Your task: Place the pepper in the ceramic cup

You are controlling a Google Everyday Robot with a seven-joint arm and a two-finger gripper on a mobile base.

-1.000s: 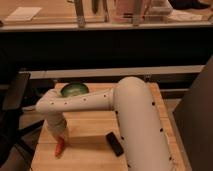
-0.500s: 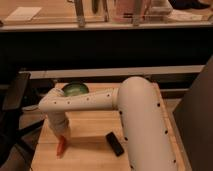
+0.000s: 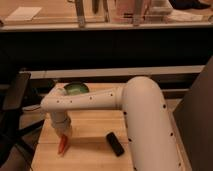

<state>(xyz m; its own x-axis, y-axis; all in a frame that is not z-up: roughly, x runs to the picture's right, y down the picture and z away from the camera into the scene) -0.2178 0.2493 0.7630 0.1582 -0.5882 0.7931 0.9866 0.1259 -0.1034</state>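
Observation:
The orange-red pepper (image 3: 62, 145) hangs point-down just under my gripper (image 3: 63, 136) at the left side of the wooden table (image 3: 95, 130), its tip close to the tabletop. The gripper is at the end of my white arm (image 3: 100, 100), which reaches left across the table. The green bowl (image 3: 76, 89) sits behind the arm at the table's far left. The white ceramic cup is hidden or out of view.
A black rectangular block (image 3: 115, 143) lies on the table to the right of the pepper. A dark chair (image 3: 15, 92) stands left of the table. A counter and a glass partition run along the back.
The arm has shifted slightly and the pepper stays under the gripper, near the table's left front.

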